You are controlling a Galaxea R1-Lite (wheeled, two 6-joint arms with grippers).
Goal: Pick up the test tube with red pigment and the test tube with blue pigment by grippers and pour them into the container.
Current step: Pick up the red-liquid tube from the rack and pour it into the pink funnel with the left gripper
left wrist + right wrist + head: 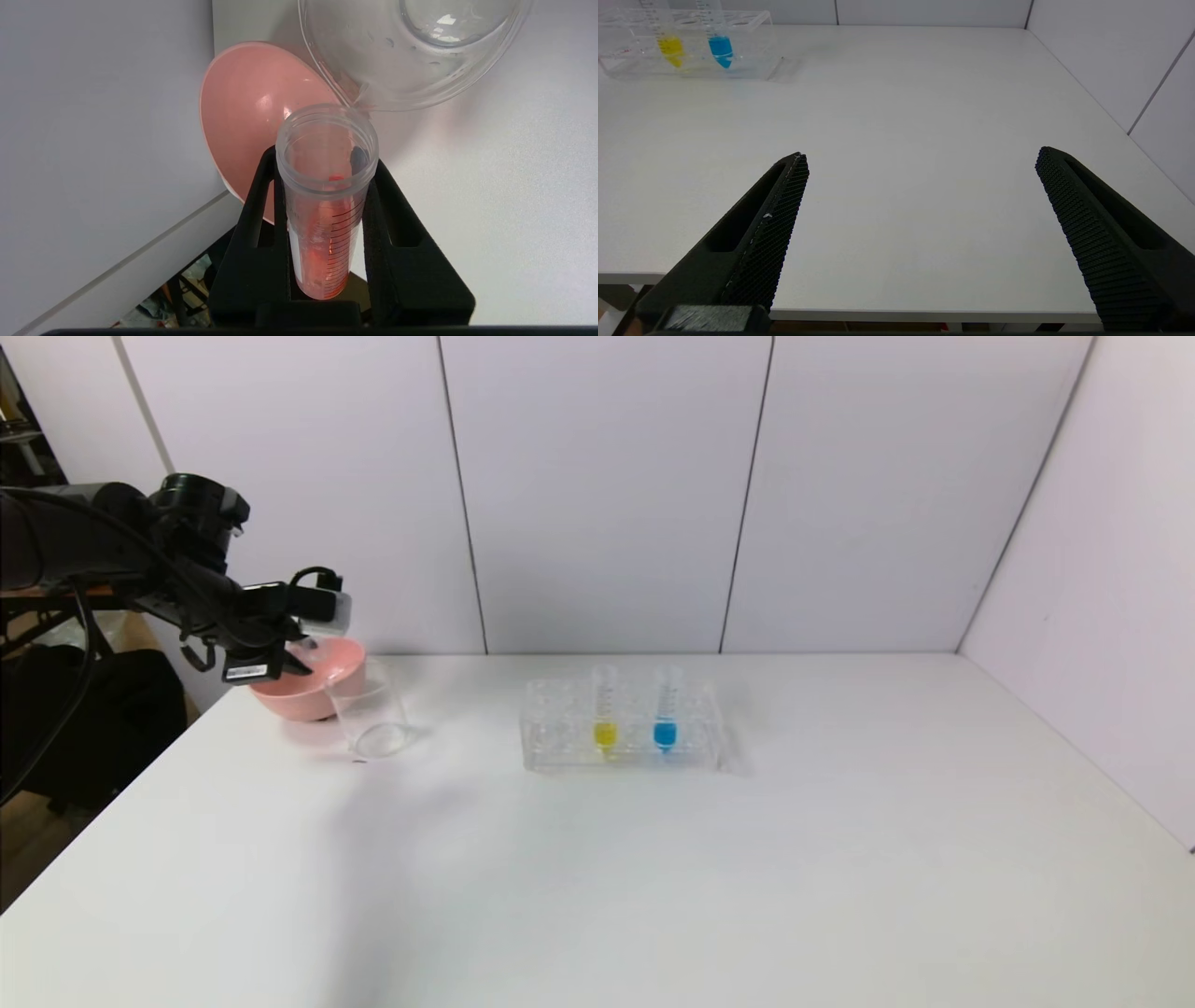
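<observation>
Pouring stage, red tube. My left gripper (327, 186) is clamped on the test tube with red pigment (327, 224), one finger on each side of its barrel, held above the far left corner of the table (653, 877). The tube's long axis runs across my fingers, open mouth facing the wrist camera, and that mouth sits just beside the rim of the container (411, 56), which lies ahead of it; the pink bowl (243, 121) is behind and to one side. I judge that the coming tilt depends on carrying the mouth over the glass rim, not the bowl. The left wrist view shows this mouth-to-rim gap and red residue inside the barrel; the head view hides the tube behind my arm but shows the container (372, 717) standing in front of the bowl. The test tube with blue pigment (665, 719) stands in the rack (560, 747) beside a yellow tube (605, 719), well apart from my left arm and nearer my right gripper (920, 186), which waits spread wide and empty at the near table edge.
</observation>
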